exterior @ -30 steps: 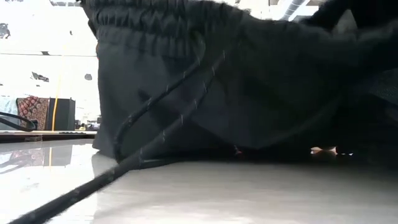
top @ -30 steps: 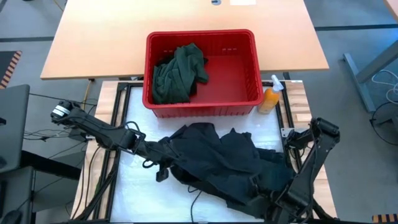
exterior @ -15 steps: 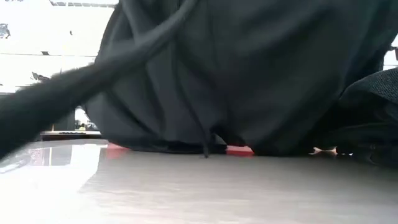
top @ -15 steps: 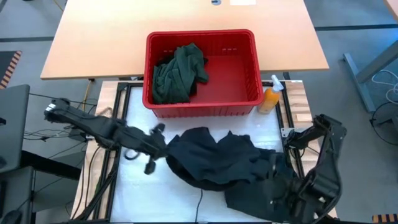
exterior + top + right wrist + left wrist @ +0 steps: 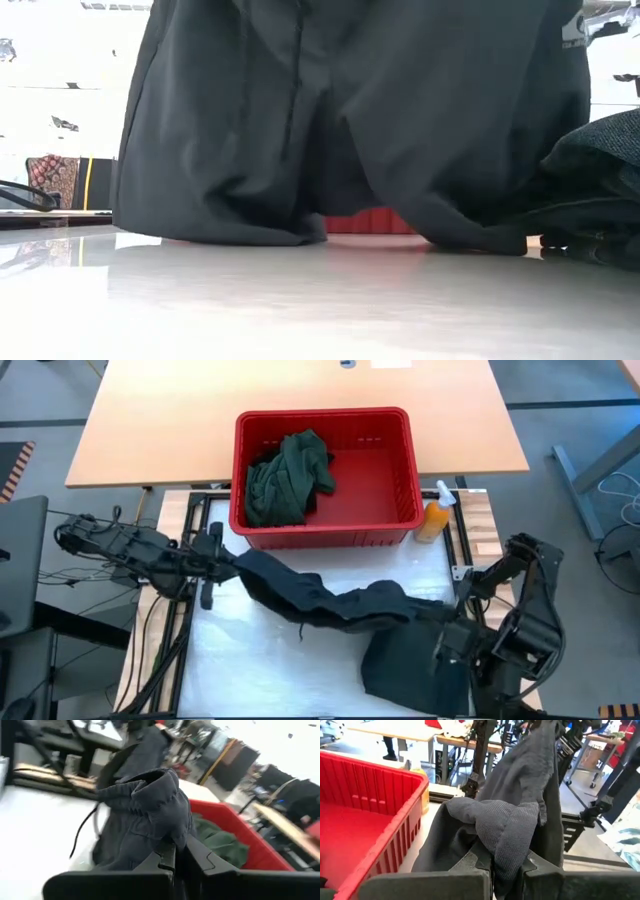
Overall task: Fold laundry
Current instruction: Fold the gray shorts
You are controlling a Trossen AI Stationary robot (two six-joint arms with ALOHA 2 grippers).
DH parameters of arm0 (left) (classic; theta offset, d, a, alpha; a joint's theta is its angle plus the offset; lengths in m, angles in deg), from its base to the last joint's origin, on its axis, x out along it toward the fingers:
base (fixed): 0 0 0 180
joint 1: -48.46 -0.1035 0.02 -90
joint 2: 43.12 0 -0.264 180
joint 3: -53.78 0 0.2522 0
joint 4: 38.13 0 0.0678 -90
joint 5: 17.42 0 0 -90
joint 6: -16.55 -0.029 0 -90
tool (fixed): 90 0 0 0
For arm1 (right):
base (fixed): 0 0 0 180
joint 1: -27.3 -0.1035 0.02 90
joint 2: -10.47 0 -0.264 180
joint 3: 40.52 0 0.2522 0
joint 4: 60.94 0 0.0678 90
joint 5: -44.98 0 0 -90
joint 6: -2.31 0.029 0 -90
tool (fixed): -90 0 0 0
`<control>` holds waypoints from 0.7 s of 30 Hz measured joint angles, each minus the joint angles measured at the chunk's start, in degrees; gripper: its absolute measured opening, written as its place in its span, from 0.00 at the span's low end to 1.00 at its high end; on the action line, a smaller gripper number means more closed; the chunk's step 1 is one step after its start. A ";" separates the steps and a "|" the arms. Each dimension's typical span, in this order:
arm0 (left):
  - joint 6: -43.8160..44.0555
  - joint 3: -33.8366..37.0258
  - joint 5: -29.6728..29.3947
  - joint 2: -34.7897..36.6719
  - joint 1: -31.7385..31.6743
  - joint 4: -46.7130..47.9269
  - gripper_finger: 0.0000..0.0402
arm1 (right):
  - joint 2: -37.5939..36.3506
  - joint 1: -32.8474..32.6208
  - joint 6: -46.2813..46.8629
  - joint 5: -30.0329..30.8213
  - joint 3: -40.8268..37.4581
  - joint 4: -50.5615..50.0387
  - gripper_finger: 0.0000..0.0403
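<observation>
A black garment with a ribbed waistband and a drawstring is stretched between my two grippers above the white table top. My left gripper is at the table's left, just in front of the red basket, shut on one end of the band. My right gripper is at the near right, shut on the other end. In the low view the garment hangs like a curtain, and its lower edges touch the table. A green garment lies in the basket. My left gripper pinches a bunched fold of the ribbed waistband between its two fingers, coming in about level from the table's left. The cloth bulges out past the fingertips and hangs below them. My right gripper pinches a bunched fold of the ribbed band between its two fingers, about level, from the near right. The band runs drawn out toward the left gripper; the cloth below hangs down to the table.
The red basket stands at the table's far edge, with an orange spray bottle at its right corner. More dark cloth lies heaped at the near right, also in the low view as a dark heap. The white top is bare at the near left.
Both grippers have risen and tipped from pointing down to about level. The left one has gone toward the table's left and far edge, and the right one up at the near right. The black garment, a slack heap before, is drawn out into a long band and hangs.
</observation>
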 joint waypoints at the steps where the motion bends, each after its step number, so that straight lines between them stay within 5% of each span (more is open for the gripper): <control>1: 0.18 0.00 -0.04 -0.02 0.00 0.33 0.01 | 0.08 0.56 -0.25 0.48 0.00 -0.39 0.08; 15: -7.37 0.02 0.96 -9.28 -0.24 -0.47 0.01 | 5.08 9.23 -8.82 -3.25 -0.13 -1.03 0.09; 21: -7.86 0.02 7.37 -17.52 -1.22 -7.44 0.01 | 7.42 12.78 -8.82 -5.42 -0.63 0.40 0.09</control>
